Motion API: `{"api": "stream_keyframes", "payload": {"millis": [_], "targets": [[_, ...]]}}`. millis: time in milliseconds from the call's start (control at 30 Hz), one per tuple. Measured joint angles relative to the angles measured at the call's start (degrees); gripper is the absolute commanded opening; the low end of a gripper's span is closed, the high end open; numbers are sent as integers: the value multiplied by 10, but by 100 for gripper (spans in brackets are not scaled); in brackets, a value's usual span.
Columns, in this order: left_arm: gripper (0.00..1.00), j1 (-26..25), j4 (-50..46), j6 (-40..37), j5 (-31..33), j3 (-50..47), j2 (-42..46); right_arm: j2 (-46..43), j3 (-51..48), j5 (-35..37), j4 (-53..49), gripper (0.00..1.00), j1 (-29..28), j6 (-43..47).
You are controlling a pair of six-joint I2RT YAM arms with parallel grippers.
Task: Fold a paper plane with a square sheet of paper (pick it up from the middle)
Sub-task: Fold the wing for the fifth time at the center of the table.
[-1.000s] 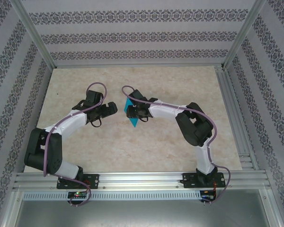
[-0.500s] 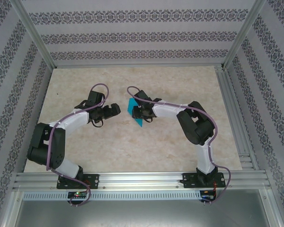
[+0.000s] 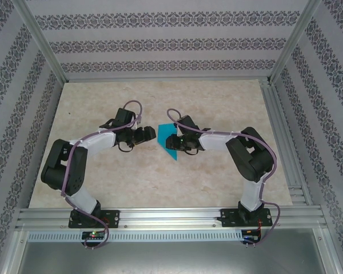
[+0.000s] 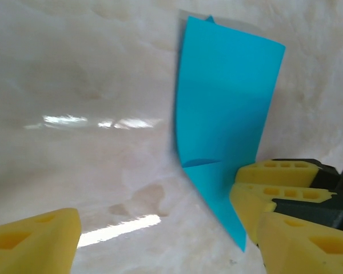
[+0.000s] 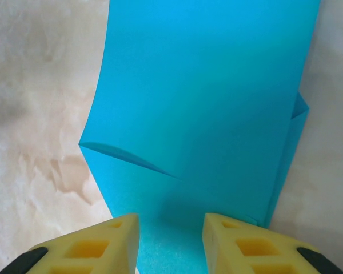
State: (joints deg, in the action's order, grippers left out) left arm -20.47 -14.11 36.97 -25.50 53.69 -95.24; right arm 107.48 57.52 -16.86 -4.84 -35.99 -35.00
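Note:
The square sheet of paper (image 3: 167, 140) is teal-blue and partly folded, with a crease across it. It lies on the middle of the table. My right gripper (image 3: 173, 141) is part open at its lower part; in the right wrist view the paper (image 5: 206, 97) spreads away from between the yellow fingertips (image 5: 103, 245). My left gripper (image 3: 147, 135) stands open just left of the paper, jaws wide with nothing between them. In the left wrist view the gripper (image 4: 166, 251) faces the paper (image 4: 228, 108), whose lower point lies near the right finger (image 4: 308, 245).
The beige marbled table top (image 3: 103, 188) is bounded by patterned walls and metal frame posts. An aluminium rail (image 3: 171, 216) runs along the near edge. Both arms reach in towards the centre, elbows out to the sides.
Both grippers have shifted to the right. The right one slid the paper with it, and the left one followed, staying close to the paper's left edge.

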Motion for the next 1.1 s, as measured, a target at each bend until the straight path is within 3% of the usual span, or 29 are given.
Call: {"api": "stream_keyframes", "payload": {"millis": [200, 1100], "targets": [[64, -36, 48, 38, -34, 0, -48, -9, -31, -38, 41, 36, 15, -15], [47, -63, 78, 91, -43, 40, -111, -15, -63, -58, 94, 32, 28, -28]]}}
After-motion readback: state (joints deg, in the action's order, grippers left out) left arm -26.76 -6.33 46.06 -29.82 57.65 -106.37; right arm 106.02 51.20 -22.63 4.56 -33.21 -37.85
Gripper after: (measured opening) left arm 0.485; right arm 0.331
